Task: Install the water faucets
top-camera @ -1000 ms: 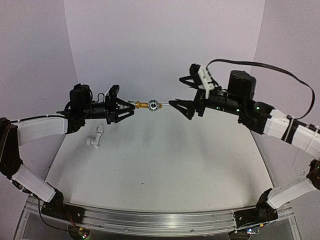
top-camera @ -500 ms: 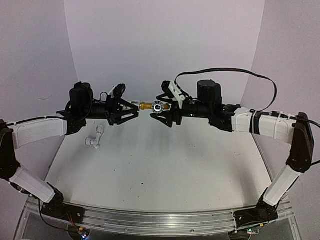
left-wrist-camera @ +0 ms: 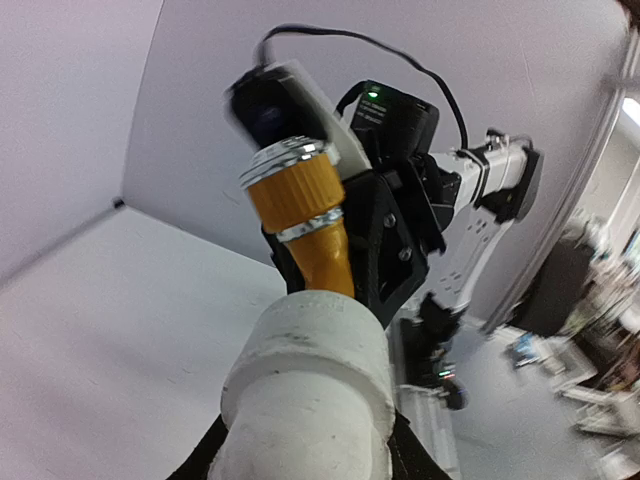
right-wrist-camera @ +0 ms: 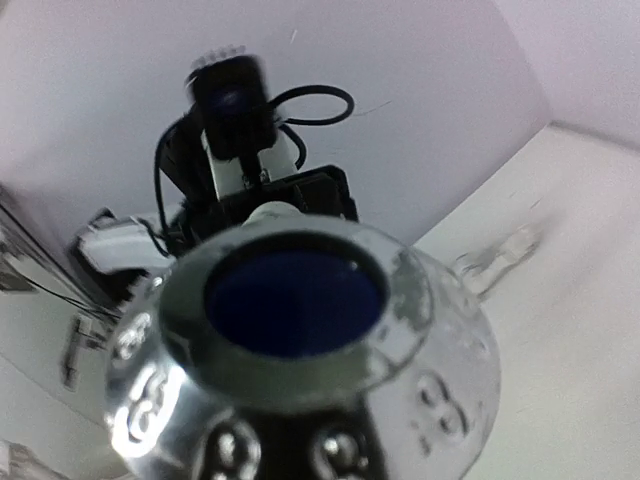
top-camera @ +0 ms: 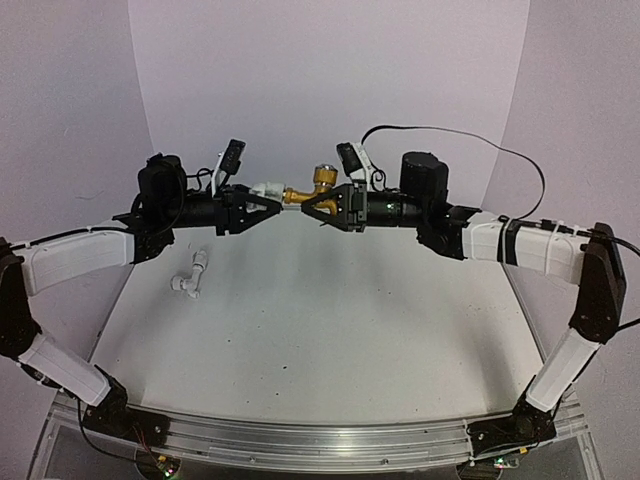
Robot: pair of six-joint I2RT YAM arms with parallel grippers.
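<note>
A yellow-gold faucet (top-camera: 303,193) hangs in mid-air above the table's far middle, its knob (top-camera: 323,177) pointing up. Its threaded end sits in a stubby white pipe fitting (top-camera: 268,188), and my left gripper (top-camera: 258,196) is shut on that fitting. In the left wrist view the fitting (left-wrist-camera: 310,370) fills the bottom, with the gold faucet (left-wrist-camera: 305,215) rising from it. My right gripper (top-camera: 322,199) is shut on the faucet's gold body below the silvery knob, which fills the right wrist view (right-wrist-camera: 300,340) with a blue centre. A white plastic faucet (top-camera: 190,274) lies on the table at the left.
The white table (top-camera: 330,320) has an aluminium rail (top-camera: 300,440) along its near edge. Pale walls close in behind and at both sides. Both forearms reach inward and meet over the far middle.
My right arm swung left to the faucet and its jaws closed from wide open onto the gold body. The faucet turned so that the knob now points up. The left grip is unchanged.
</note>
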